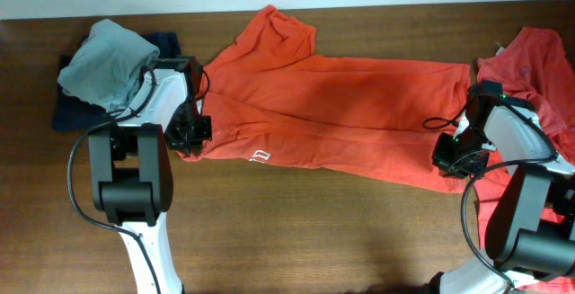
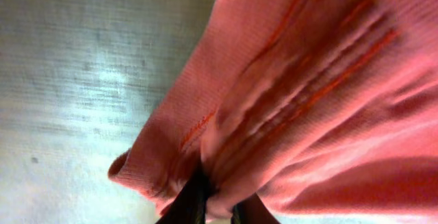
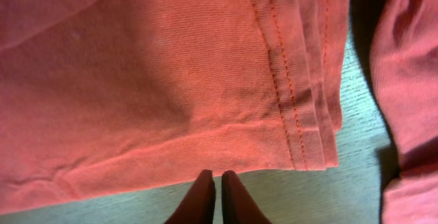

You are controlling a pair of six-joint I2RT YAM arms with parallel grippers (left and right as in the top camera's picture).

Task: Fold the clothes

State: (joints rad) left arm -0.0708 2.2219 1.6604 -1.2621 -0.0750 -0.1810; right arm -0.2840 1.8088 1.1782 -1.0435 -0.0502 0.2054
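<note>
An orange-red T-shirt [image 1: 341,105] lies spread sideways across the table's middle, with a small white logo near its front edge. My left gripper [image 1: 191,132] sits at the shirt's left end. In the left wrist view it [image 2: 220,207] is shut on a bunched fold of the orange cloth [image 2: 308,80]. My right gripper [image 1: 452,155] is at the shirt's right hem. In the right wrist view it [image 3: 219,176] is shut, its tips touching the cloth's near edge [image 3: 157,80] beside the stitched hem [image 3: 287,80], with no cloth showing between them.
A second coral shirt [image 1: 539,60] lies crumpled at the far right, partly under the right arm, and shows in the right wrist view [image 3: 410,80]. A grey garment [image 1: 106,60] rests on a dark navy one [image 1: 72,114] at the back left. Bare wooden table [image 1: 314,231] runs along the front.
</note>
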